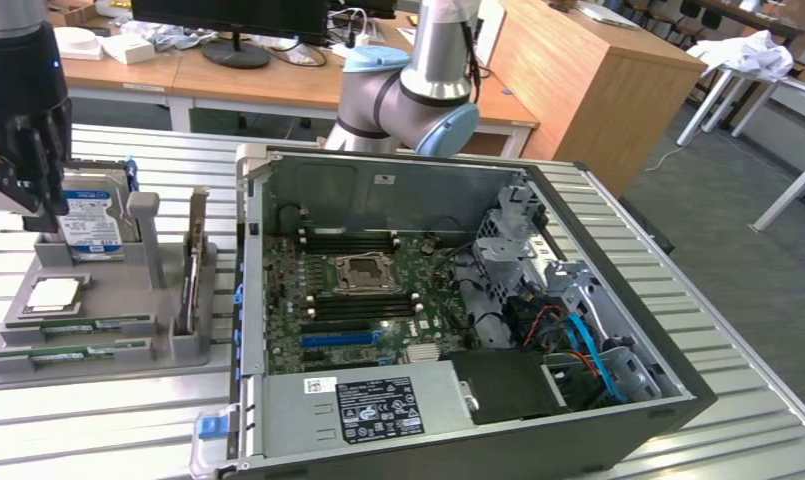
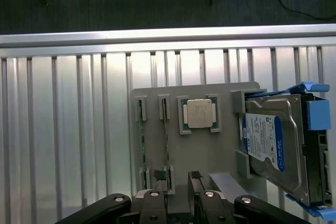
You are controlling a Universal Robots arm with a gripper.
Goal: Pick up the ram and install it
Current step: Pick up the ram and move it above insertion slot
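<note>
Slatted table [image 1: 109, 430] carries the open computer case [image 1: 375, 195]; wrist view finds jaws spread above the ram [image 2: 140, 140].

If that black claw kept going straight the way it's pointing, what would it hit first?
The gripper would probably meet the grey plastic parts tray, close to the ends of the thin green RAM sticks slotted in it; depth is unclear.
</note>
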